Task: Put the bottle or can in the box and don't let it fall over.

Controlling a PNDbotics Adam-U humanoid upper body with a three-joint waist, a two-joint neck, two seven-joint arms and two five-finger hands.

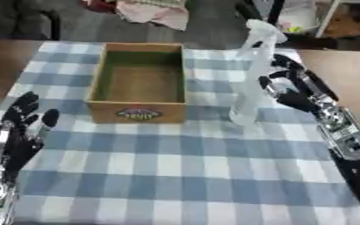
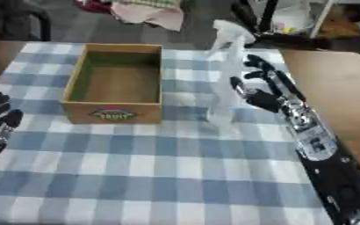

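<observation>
A clear spray bottle (image 1: pixel 250 74) stands upright on the checked tablecloth (image 1: pixel 175 162), just right of the open wooden box (image 1: pixel 139 81) near the table's far edge. The right hand (image 2: pixel 261 88) is beside it with spread fingers, not gripping. The left hand (image 1: pixel 22 127) hovers open at the near-left edge.

i'm seeing my right hand (image 2: pixel 261 97) showing black fingers on a dark palm, and behind it a forearm flashing silver plates between black segments. my left hand (image 1: pixel 23 125) is showing black fingers too, with silver metal along the wrist.
</observation>
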